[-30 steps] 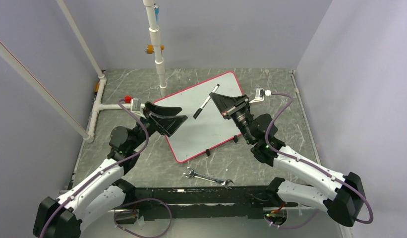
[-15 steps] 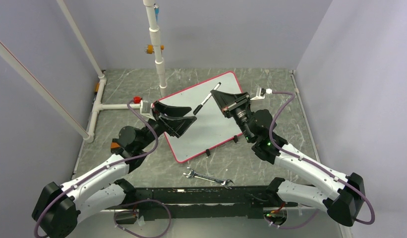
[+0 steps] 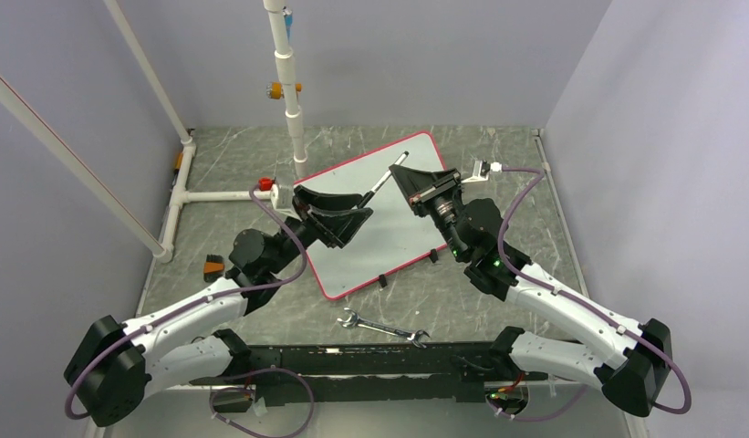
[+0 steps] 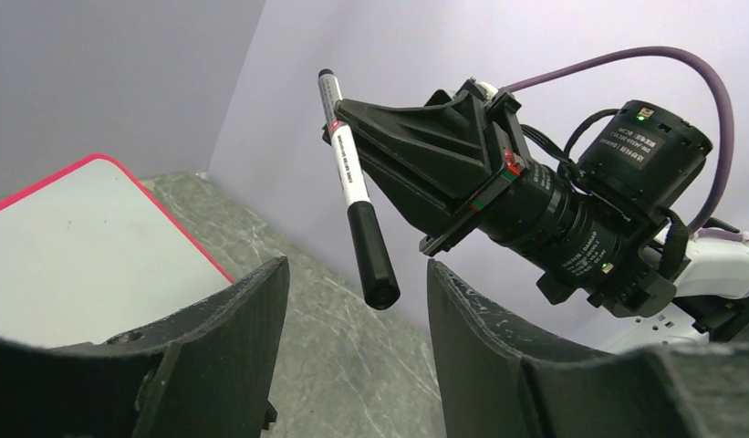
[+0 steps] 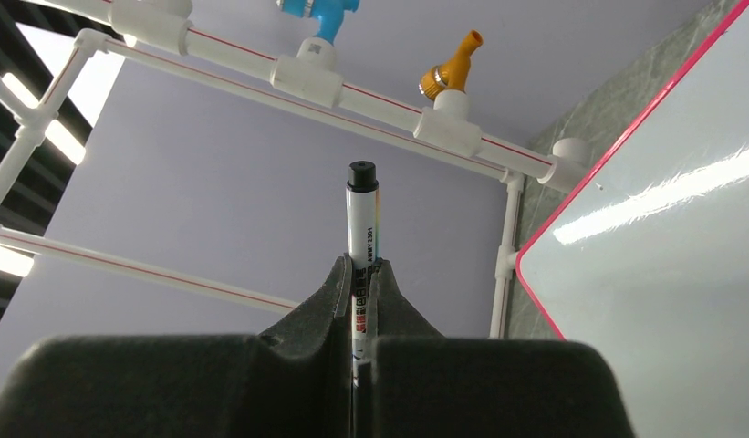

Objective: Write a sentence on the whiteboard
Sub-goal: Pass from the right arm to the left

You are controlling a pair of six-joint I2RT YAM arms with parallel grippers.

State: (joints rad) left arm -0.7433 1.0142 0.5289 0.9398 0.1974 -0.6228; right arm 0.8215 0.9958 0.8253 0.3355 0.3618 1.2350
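Observation:
The whiteboard [image 3: 389, 242] lies flat mid-table, white with a red-pink rim; no lettering shows on it, so the sentence is not in view. My right gripper [image 3: 395, 172] is shut on a white marker [image 3: 381, 185] with a black cap, held above the board. In the right wrist view the marker [image 5: 362, 214] stands up out of the shut gripper [image 5: 362, 266]. My left gripper [image 3: 364, 203] is open. In the left wrist view the marker's capped end [image 4: 370, 260] hangs at the gap between the open gripper's [image 4: 357, 271] tips, touching neither finger.
A steel wrench [image 3: 382, 327] lies on the table near the front, below the board. A white pipe frame [image 3: 293, 100] stands at the back and left, with blue and orange fittings [image 5: 452, 64]. A small orange-black object [image 3: 213, 266] lies at the left.
My left arm has reached right and forward over the board, bringing its open fingers up to the marker's capped end. The right gripper with the marker has shifted only slightly.

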